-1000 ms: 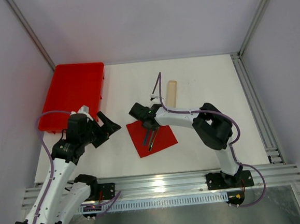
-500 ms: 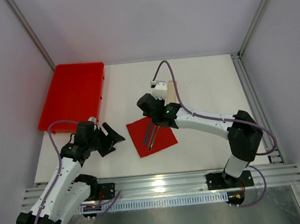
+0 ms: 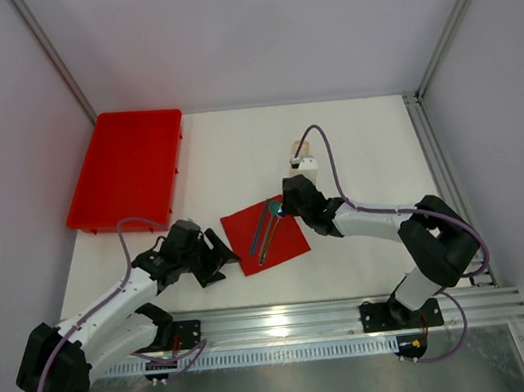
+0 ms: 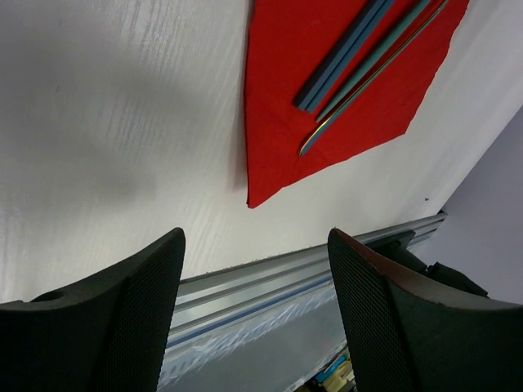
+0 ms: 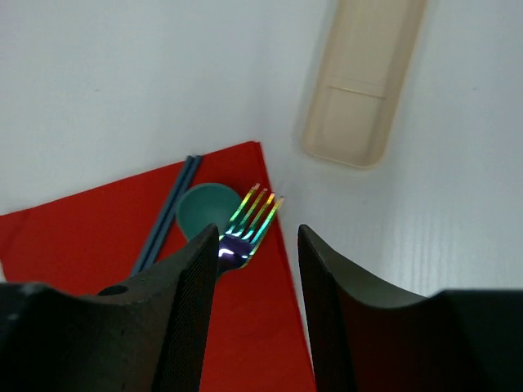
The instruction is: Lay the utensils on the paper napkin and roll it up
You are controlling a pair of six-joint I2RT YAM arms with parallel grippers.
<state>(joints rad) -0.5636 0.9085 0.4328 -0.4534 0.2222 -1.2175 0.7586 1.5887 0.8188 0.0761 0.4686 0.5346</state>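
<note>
The right gripper (image 3: 287, 207) has let go of the utensils (image 3: 266, 227) and pulled back: a second ago it hung over the far edge of the paper napkin (image 3: 288, 241), and now it hovers at the napkin's far corner with its jaws parted and nothing between them. Its own camera looks down past the fingers (image 5: 176, 302) at the fork (image 5: 249, 220), whose tines run just past the napkin's far corner. A teal spoon bowl (image 5: 200, 211) lies touching the fork and a dark slim handle (image 5: 167, 216) lies beside that. Beyond the far corner, clear of the napkin, lies the beige strip (image 5: 359, 82). So the utensils now lie free in a tight bundle running corner to corner across the napkin, which reads as the placing step being done. Meanwhile the left gripper (image 3: 225, 257) has swung in from well to the napkin's left, away from the red tray (image 3: 128, 166), and now sits low just off the napkin's near-left edge. Its jaws are wide apart and empty, and its wrist view shows the napkin's near corner (image 4: 257, 196) a little ahead of the fingertips (image 4: 167, 261). My reading is that the work is turning to the roll, and the thin sheet lying flat on the table (image 3: 357, 134) will need an edge teased up first.
</note>
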